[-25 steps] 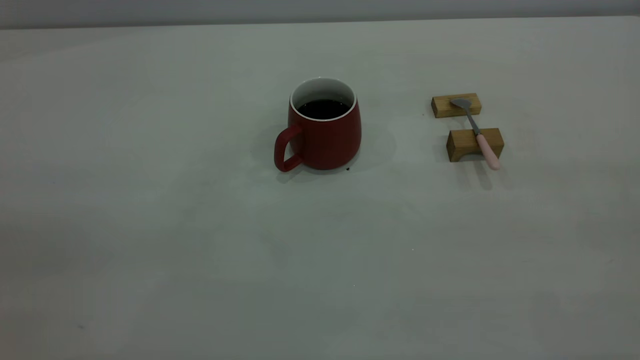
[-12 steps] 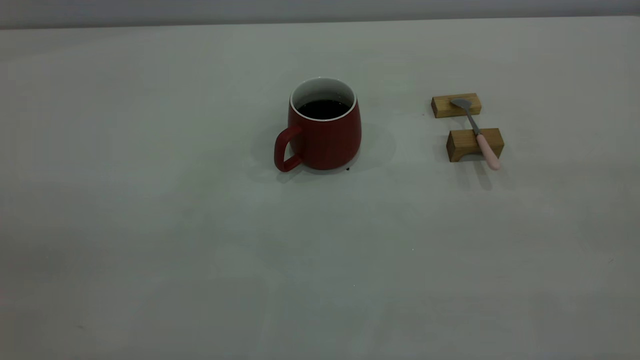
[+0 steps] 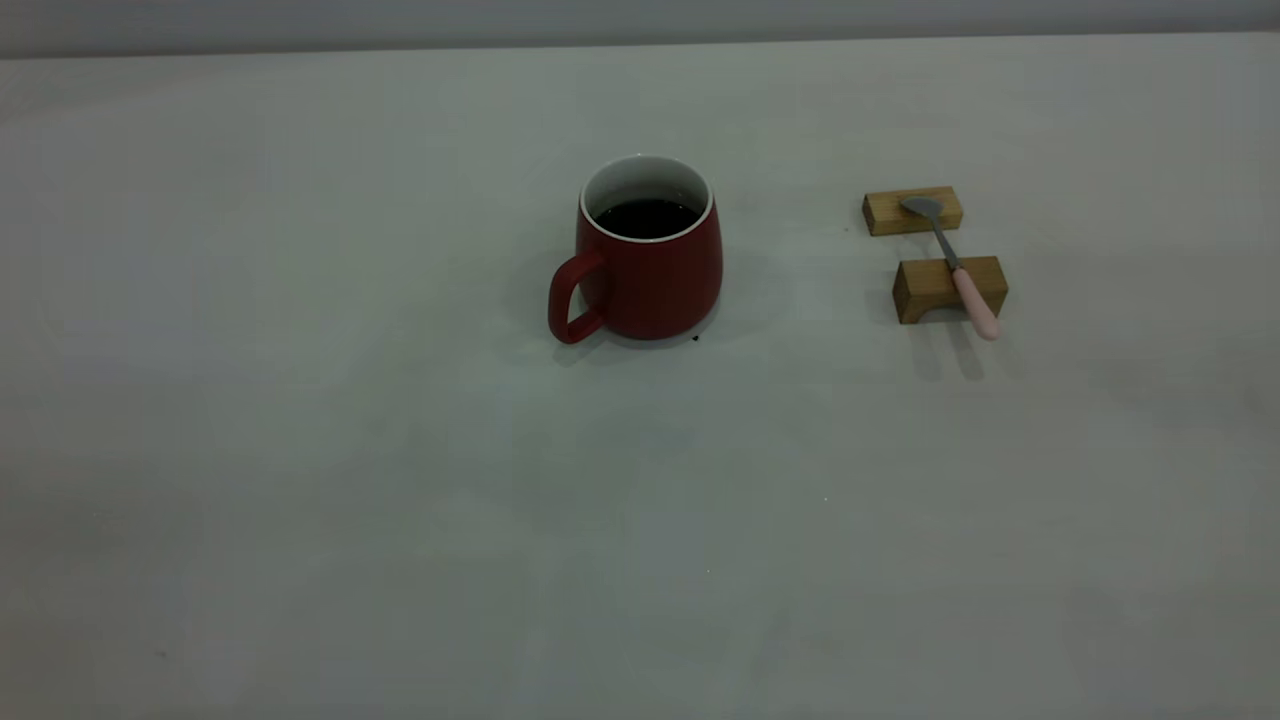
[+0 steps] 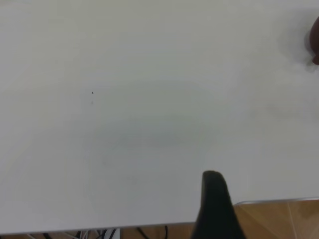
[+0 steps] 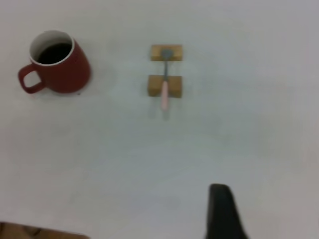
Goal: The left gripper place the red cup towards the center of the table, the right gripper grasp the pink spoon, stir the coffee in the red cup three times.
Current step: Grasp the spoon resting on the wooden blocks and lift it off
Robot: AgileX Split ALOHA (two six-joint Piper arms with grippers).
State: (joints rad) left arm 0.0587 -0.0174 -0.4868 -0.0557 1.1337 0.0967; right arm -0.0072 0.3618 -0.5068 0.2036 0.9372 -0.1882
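Two wooden blocks [image 3: 935, 250] under a slim pink spoon [image 3: 956, 267], squat glossy red cup [image 3: 640, 255] nearby; gripper states indiscernible.

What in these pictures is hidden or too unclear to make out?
- Left gripper: left wrist view shows one dark finger, cut by the edge; open or shut not shown.
- Right gripper: the same in the right wrist view.
- Red cup: left wrist view, a blurred sliver at the edge.
- Both arms: outside the exterior view.

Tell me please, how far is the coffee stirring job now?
The red cup with coffee already stands near the table's center. Nothing is in hand: the pink spoon lies across two wooden blocks, untouched. Grasping it and all three stirs remain.
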